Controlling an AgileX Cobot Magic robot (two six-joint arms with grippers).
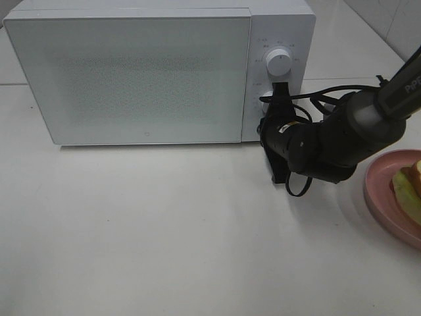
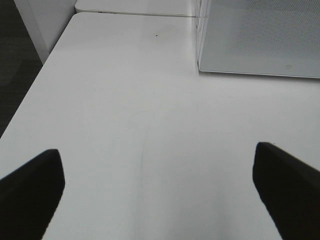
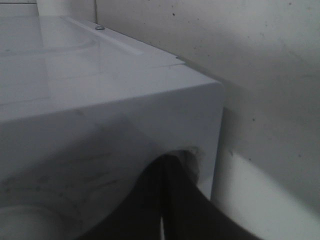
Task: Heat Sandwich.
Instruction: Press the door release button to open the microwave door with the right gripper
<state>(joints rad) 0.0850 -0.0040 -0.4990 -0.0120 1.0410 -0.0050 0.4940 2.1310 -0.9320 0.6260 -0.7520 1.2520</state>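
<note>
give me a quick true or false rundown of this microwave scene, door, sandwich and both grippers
1. The microwave has its door shut. True.
2. The sandwich is inside the microwave. False: it lies on the pink plate at the right edge of the high view.
3. The right gripper is shut and sits at the microwave's control panel, just below the upper dial. True.
4. The left gripper is holding the pink plate. False: it is open and empty, above the bare table.
</note>
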